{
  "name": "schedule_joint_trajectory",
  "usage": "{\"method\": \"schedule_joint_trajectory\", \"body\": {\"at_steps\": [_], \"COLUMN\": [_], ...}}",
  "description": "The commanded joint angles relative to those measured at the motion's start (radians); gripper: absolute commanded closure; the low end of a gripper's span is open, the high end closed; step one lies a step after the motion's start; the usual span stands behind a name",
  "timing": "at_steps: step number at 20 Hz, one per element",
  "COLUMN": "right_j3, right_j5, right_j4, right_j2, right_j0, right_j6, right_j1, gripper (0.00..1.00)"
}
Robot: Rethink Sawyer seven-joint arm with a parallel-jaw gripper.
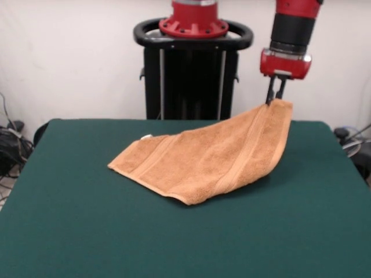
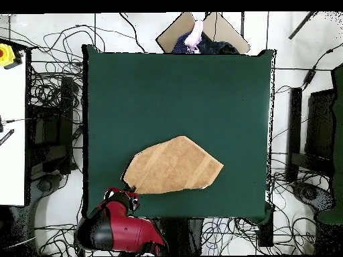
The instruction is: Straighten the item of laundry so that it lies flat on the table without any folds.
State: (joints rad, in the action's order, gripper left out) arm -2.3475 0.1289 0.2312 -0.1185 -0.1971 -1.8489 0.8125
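Note:
The tan-orange towel (image 1: 208, 156) lies mostly on the dark green table (image 1: 87, 231), with its far right corner lifted into the air. My gripper (image 1: 276, 99) is shut on that raised corner, above the table's far right part. The towel slopes down from the gripper to the table, and its two woven bands run across it. A small white tag (image 1: 145, 137) shows at its far left edge. In the overhead view the towel (image 2: 175, 166) lies near the robot's side of the table (image 2: 174, 87), with the gripper (image 2: 129, 191) at its lower left corner.
The robot's black pedestal (image 1: 191, 75) stands behind the table's far edge. Cables lie on the floor around the table (image 2: 47, 120). A brown box with cloths on it shows at the top edge of the overhead view, beyond the table.

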Motion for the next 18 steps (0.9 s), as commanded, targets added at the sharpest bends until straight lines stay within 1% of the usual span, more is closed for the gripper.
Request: {"method": "schedule_joint_trajectory", "body": {"at_steps": [1, 5, 7, 13, 15, 18], "right_j3": [0.026, 0.031, 0.052, 0.168, 0.175, 0.162], "right_j5": [-0.087, -0.103, -0.114, -0.312, -0.323, -0.289], "right_j4": [0.05, 0.075, 0.086, 0.049, 0.033, 0.013], "right_j2": [0.016, -0.004, -0.026, -0.12, -0.125, -0.097], "right_j0": [-0.022, -0.052, -0.057, -0.056, -0.049, -0.015], "right_j6": [-0.2, -0.214, -0.208, -0.124, -0.123, -0.129], "right_j1": [-0.008, 0.0, 0.0, 0.055, 0.06, 0.055], "gripper": [1.0, 1.0, 1.0, 1.0, 1.0, 1.0]}}
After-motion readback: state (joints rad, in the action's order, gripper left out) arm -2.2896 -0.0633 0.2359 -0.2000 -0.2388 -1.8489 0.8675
